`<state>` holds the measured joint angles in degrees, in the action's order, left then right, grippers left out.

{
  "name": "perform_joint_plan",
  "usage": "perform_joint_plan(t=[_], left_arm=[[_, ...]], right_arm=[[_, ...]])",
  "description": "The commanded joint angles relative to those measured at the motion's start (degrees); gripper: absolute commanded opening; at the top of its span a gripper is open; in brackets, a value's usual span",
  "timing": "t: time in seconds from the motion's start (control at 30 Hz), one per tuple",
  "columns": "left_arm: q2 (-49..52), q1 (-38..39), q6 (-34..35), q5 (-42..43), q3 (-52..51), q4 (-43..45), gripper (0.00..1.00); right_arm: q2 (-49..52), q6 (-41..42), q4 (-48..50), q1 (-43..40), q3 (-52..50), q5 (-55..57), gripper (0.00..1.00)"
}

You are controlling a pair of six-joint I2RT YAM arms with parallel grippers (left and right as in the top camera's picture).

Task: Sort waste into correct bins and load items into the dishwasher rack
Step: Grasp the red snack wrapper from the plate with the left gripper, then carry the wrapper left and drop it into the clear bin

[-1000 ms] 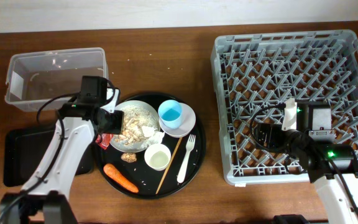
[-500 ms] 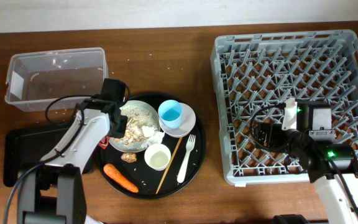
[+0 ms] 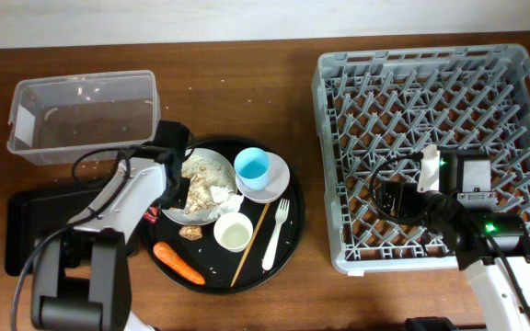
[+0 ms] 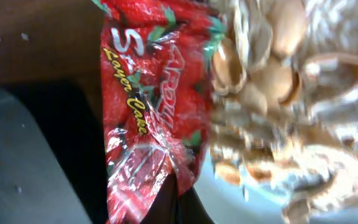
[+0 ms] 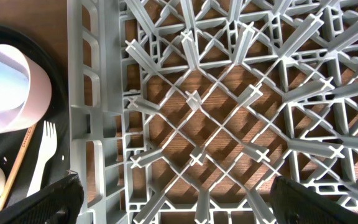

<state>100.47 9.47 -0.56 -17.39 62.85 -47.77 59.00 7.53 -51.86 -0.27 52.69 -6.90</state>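
Observation:
My left gripper [image 3: 175, 188] is low at the left edge of the white plate [image 3: 232, 183] of beige food scraps [image 4: 272, 68]. It is shut, its dark tips [image 4: 180, 202] pinching the lower edge of the red snack wrapper [image 4: 148, 112]. Crumpled white paper [image 3: 219, 195], a brown lump [image 3: 190, 233] and the carrot [image 3: 178, 263] lie nearby. The blue cup [image 3: 252, 168] sits in the pink bowl [image 3: 281, 180]. My right gripper [image 5: 185, 205] hangs open and empty over the grey dishwasher rack [image 3: 326, 165].
The round black tray [image 3: 288, 248] also carries a small white cup [image 3: 233, 232], a white fork [image 3: 275, 234] and a wooden chopstick [image 3: 251, 244]. The clear tub [image 3: 24, 129] stands at the back left, the flat black tray [image 3: 28, 230] in front of it.
My left gripper moved right and down to the plate's left edge, then closed on the red wrapper. The right arm has not moved.

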Motion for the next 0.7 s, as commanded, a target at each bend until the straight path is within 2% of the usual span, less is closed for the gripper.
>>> perform_joint_plan(t=[0.0, 0.07, 0.17, 0.23, 0.4, 0.43, 0.47, 0.5, 0.53, 0.6, 0.63, 0.67], left_arm=[[-11.6, 0.3, 0.8, 2.3, 4.7, -1.2, 0.00], [-18.4, 0.1, 0.8, 2.6, 5.0, 0.5, 0.00], [-21.5, -4.4, 0.8, 2.6, 5.0, 11.9, 0.00], [-18.9, -8.0, 0.8, 2.9, 5.0, 18.7, 0.00], [-5.4, -12.3, 0.8, 14.3, 5.0, 36.2, 0.00], [-3.9, -12.3, 0.8, 14.9, 5.0, 37.5, 0.10], [-3.8, -12.3, 0.8, 14.9, 5.0, 37.9, 0.32], [-4.1, -12.3, 0.8, 15.1, 5.2, 38.1, 0.49], [-5.3, -12.2, 0.8, 16.3, 6.1, 37.0, 0.54], [-8.5, -12.2, 1.4, 23.3, 6.4, 32.4, 0.51], [-10.1, -11.6, 1.8, 32.4, 6.4, 26.0, 0.47], [-10.2, -9.9, 3.1, 37.8, 6.4, 18.4, 0.47]], right_arm=[[-0.1, -0.2, 0.2, 0.2, 1.3, 0.1, 0.99], [-0.1, -0.2, 0.2, 0.2, 1.3, 0.1, 0.99], [-0.1, -0.2, 0.2, 0.2, 1.3, 0.1, 0.99], [-0.1, -0.2, 0.2, 0.2, 1.3, 0.1, 0.99], [-0.1, -0.1, 0.2, 0.2, 1.3, 0.0, 0.99], [-0.1, -0.1, 0.1, 0.2, 1.3, 0.0, 0.99], [-0.1, -0.1, 0.0, 0.2, 1.3, 0.0, 0.99], [-0.1, -0.2, -0.1, 0.2, 1.3, 0.1, 0.99], [-0.1, -0.2, -0.2, 0.2, 1.3, 0.1, 0.99], [-0.1, -0.2, -0.3, 0.2, 1.3, 0.1, 0.99], [-0.1, -0.1, -0.3, 0.2, 1.3, 0.1, 0.99], [-0.1, -0.1, -0.3, 0.2, 1.3, 0.1, 0.99]])
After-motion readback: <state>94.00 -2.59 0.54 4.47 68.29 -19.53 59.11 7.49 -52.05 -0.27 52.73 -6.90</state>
